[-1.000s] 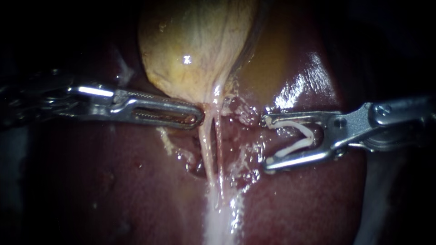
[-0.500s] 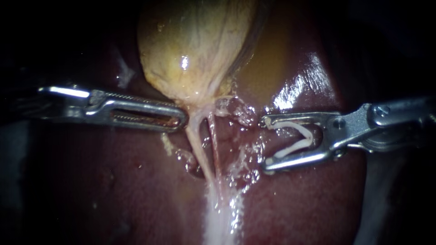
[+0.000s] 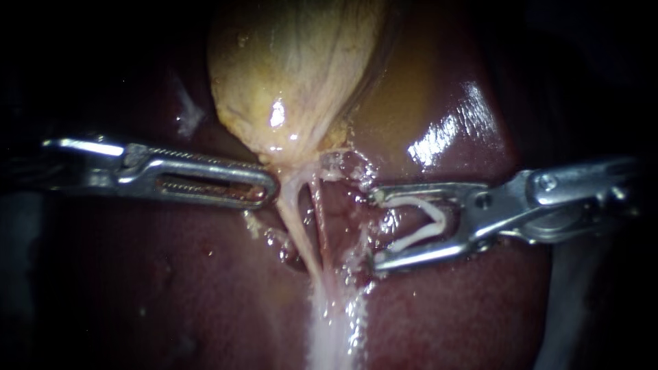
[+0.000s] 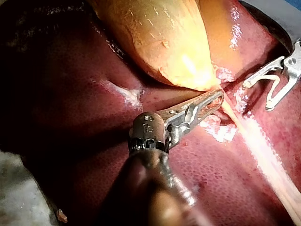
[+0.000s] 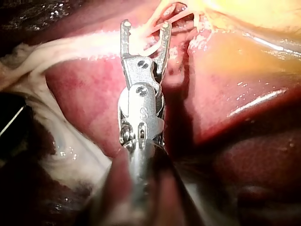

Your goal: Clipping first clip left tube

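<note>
At the narrow lower end of the yellowish, rounded gallbladder (image 3: 295, 68), the slotted metal claw of the left instrument (image 3: 269, 186) is being pressed together on the pale tissue, so that the gallbladder's neck is being pinched at the claw's very tip. Its shaft is being brought in level from the left, lying just above the dark red, glossy liver (image 3: 171, 288).

Opposite it, the claw of the right instrument (image 3: 375, 229) is being held spread wide. A white, V-shaped clip (image 3: 411, 203) is being carried inside it: one leg of the clip is lying along each half of the claw, the bend is seated deep toward the hinge, and the open mouth is being pointed at the tubes.

Between the two claws, two tubes are being shown running down from the gallbladder's neck. The left tube (image 3: 296, 218), the thicker and paler one, is being drawn taut just beside the left claw's tip. The thinner, reddish right tube (image 3: 319, 226) is lying close alongside it, nearer the clip. In the endoscope view the right claw's tips are being kept beside the tubes and apart from them, so neither tube is being enclosed by the clip. Lower down, both tubes are being merged into a whitish, wet band of tissue (image 3: 329, 329) on the liver.
</note>
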Tool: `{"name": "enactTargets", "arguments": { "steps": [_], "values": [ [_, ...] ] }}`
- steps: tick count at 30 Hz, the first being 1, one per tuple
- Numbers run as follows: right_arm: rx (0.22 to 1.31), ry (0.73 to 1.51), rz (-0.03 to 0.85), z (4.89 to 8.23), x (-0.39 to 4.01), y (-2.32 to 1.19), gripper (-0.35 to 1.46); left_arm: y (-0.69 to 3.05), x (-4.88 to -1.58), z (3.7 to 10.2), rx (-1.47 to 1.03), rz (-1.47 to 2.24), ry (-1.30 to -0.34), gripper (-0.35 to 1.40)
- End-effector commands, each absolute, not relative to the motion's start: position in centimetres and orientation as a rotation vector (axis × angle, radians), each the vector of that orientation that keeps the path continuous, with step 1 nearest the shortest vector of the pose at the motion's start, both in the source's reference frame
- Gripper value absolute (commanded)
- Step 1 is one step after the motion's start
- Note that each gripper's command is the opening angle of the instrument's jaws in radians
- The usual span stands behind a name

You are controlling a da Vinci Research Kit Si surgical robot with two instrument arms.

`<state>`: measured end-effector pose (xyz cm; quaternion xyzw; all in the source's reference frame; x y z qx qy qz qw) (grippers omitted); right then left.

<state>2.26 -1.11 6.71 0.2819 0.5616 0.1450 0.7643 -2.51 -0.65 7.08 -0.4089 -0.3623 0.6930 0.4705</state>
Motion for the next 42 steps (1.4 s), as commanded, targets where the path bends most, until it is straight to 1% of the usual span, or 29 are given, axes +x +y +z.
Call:
{"name": "enactTargets", "arguments": {
  "steps": [1, 7, 15, 26, 32, 36, 39, 42],
  "values": [
    [0.615, 1.220, 0.318, 6.73, 2.31, -1.14, 0.50, -0.66, -2.52, 7.08, -1.002, 1.700, -0.886, -0.35],
    [0.631, 1.208, 0.313, 6.91, 2.53, -1.24, 0.50, -0.67, -2.53, 7.06, -1.001, 1.700, -0.886, -0.35],
    [0.648, 1.193, 0.325, 7.11, 2.65, -1.31, 0.50, -0.69, -2.55, 7.01, -1.005, 1.704, -0.883, -0.35],
    [0.746, 1.176, 0.318, 7.27, 2.87, -1.62, 0.49, -0.69, -2.58, 7.00, -1.005, 1.704, -0.883, -0.35],
    [0.770, 1.169, 0.321, 7.34, 2.97, -1.71, 0.48, -0.69, -2.60, 7.00, -1.008, 1.708, -0.880, -0.35],
    [0.782, 1.163, 0.337, 7.38, 2.98, -1.69, 0.42, -0.69, -2.60, 7.01, -1.008, 1.708, -0.879, -0.35],
    [0.778, 1.157, 0.364, 7.40, 2.97, -1.66, 0.35, -0.68, -2.60, 7.01, -1.008, 1.708, -0.879, -0.35],
    [0.803, 1.150, 0.375, 7.41, 2.95, -1.66, 0.13, -0.68, -2.61, 7.01, -1.008, 1.708, -0.879, -0.35]
  ]
}}
